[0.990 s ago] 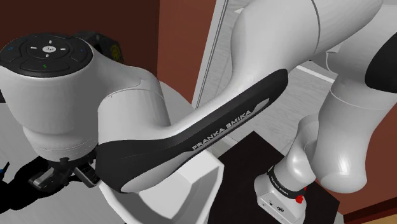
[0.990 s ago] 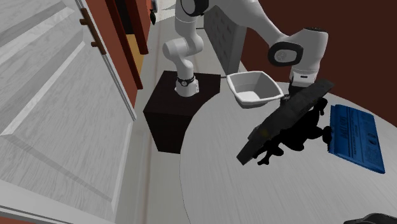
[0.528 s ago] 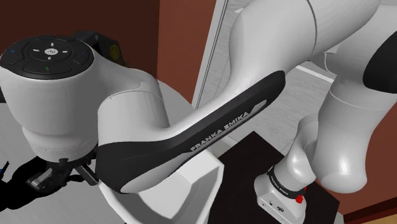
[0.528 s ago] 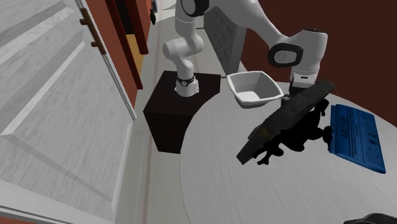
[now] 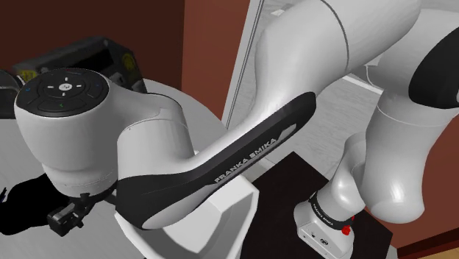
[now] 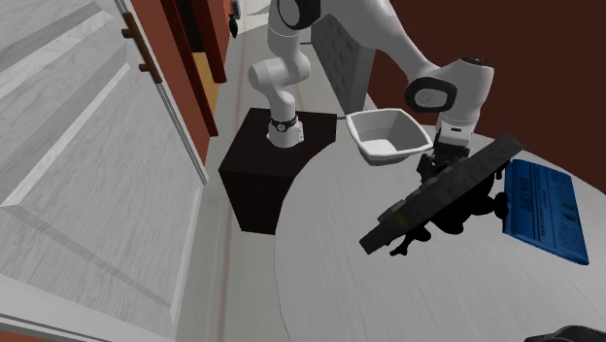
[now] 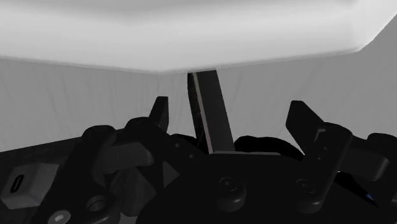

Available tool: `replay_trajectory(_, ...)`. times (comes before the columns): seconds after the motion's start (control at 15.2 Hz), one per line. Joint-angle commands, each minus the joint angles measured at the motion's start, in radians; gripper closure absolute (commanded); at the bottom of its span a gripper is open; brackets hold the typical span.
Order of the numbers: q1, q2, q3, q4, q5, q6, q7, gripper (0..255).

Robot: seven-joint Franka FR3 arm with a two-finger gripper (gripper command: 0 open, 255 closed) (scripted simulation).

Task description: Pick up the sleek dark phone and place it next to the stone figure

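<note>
Keeping the gripper wide open around the dark phone (showing edge-on in the wrist view, running straight out from the hand). Seeing the phone tilted between the open fingers, just above the black figure and crossing over it. Noting a blue book lying flat just beside the figure, and a white bin sitting near the figure, opposite the book.
</note>
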Motion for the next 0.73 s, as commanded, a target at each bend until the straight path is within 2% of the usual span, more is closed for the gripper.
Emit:
replay_trajectory(0.0, -0.010, -0.031, 0.010, 0.003, 0.025, -0.035, -0.020, 0)
replay_trajectory(0.13, -0.017, -0.071, 0.022, 0.009, 0.052, -0.077, -0.037, 0)
replay_trajectory(0.66, -0.016, -0.071, 0.022, 0.009, 0.052, -0.077, -0.037, 0)
